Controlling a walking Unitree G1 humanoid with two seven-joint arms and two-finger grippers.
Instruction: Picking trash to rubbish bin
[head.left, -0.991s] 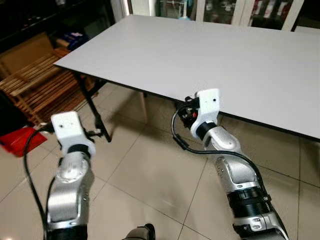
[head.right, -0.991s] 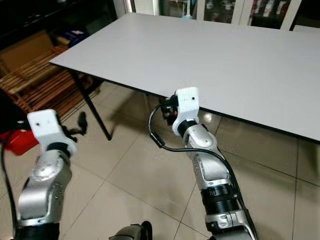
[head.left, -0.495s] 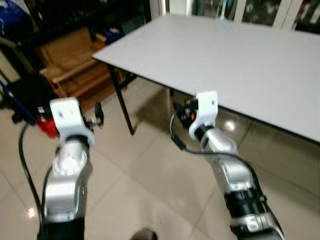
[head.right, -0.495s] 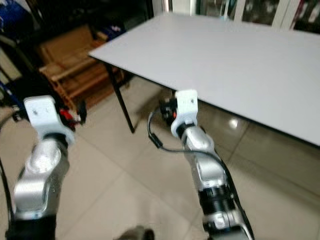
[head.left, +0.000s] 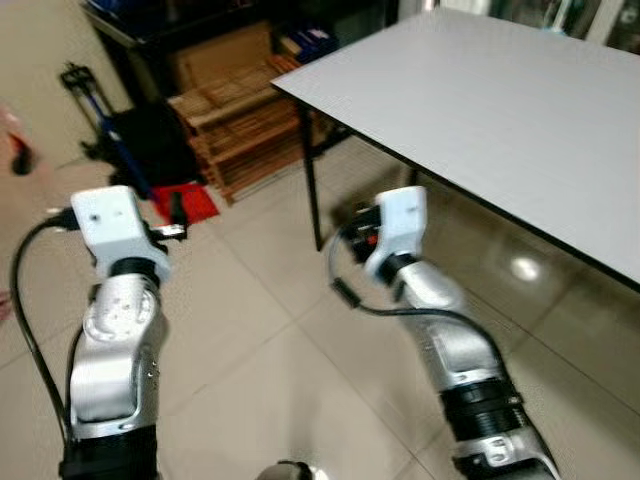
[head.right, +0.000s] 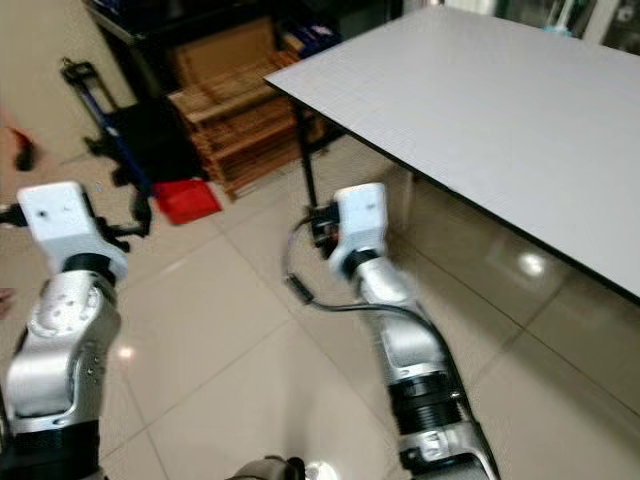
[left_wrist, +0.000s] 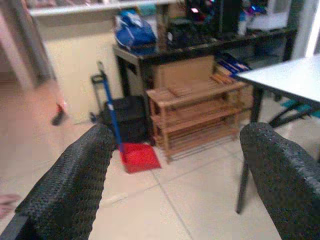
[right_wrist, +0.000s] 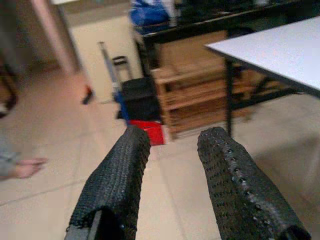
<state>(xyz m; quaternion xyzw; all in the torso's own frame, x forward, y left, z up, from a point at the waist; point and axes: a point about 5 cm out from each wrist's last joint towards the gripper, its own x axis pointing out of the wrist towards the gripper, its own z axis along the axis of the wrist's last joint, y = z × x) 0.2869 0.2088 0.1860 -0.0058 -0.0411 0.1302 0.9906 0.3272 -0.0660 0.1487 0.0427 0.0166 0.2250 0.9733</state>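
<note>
Tiled floor (head.left: 250, 330), red dustpan (left_wrist: 140, 156) well beyond open left hand (left_wrist: 175, 175), right hand (right_wrist: 170, 175) parted

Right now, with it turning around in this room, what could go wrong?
Its right arm is near the table corner and leg, so a swing might knock them. A person's bare foot lies on the floor ahead; it could come too near. The red dustpan and wooden rack could trip it.

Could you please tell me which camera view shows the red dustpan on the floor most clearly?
The left wrist view: the red dustpan lies whole between the open fingers, its blue handle rising beside the wooden rack. The head views show it small and blurred; in the right wrist view one finger partly hides it.
</note>
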